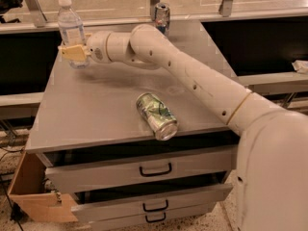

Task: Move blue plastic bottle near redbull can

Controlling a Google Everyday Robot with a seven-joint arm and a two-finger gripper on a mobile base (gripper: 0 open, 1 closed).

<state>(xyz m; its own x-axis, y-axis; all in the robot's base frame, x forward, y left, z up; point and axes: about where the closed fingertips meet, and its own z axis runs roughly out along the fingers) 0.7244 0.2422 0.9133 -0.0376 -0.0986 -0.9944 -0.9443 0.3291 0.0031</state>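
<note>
The blue plastic bottle [70,25], clear with a white cap, is held upright just above the far left part of the grey table [96,105]. My gripper [73,53] is at the bottle's lower part, with its yellowish fingers [72,52] shut on it. The redbull can [162,16], slim, blue and silver, stands upright at the table's far edge, well to the right of the bottle. My white arm [192,76] reaches across the table from the right.
A green-and-white can [156,115] lies on its side near the table's front edge. Drawers [154,170] sit under the tabletop. A cardboard box [29,196] is on the floor at the lower left. A shelf rail [144,18] runs behind the table.
</note>
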